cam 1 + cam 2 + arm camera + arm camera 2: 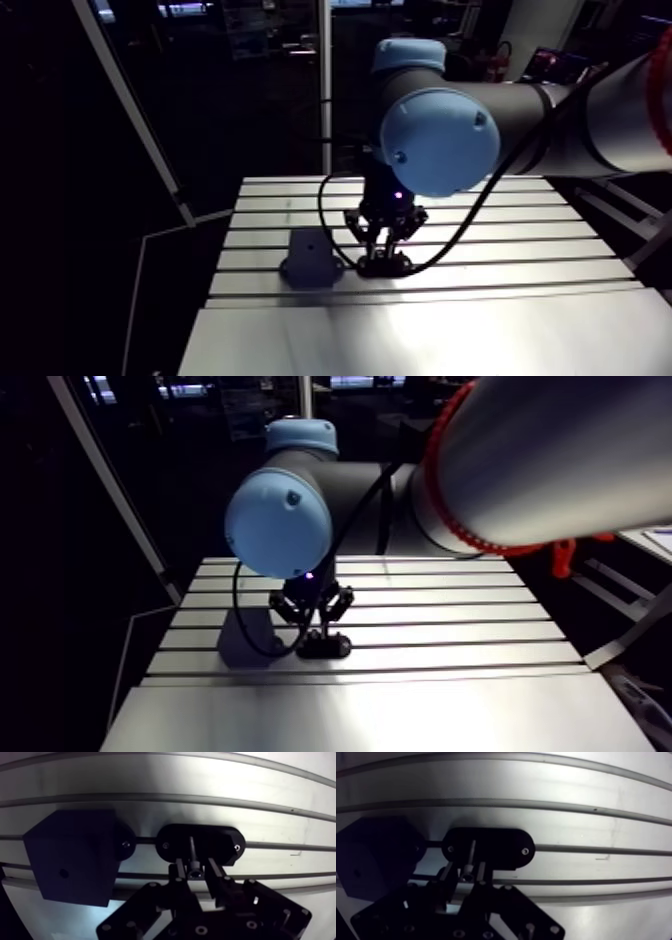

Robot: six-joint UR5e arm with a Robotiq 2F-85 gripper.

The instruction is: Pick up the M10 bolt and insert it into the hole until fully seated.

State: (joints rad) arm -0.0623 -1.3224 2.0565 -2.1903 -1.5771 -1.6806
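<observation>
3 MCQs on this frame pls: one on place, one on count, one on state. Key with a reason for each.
1. Where is the bolt?
A) lying on the black oval holder
B) in the hole of the black block
C) held up in the air

2. How many screws show in the holder?
A) one
B) two
C) four

3. The gripper is:
A) shut on the bolt
B) open, with a finger on either side of the bolt's head
C) shut and empty

Key:
1 A: the bolt lies across the holder, and no bolt is in the block's hole.
2 B: one screw shows at each end.
3 B: the wrist view shows a gap on each side of the head.
</observation>
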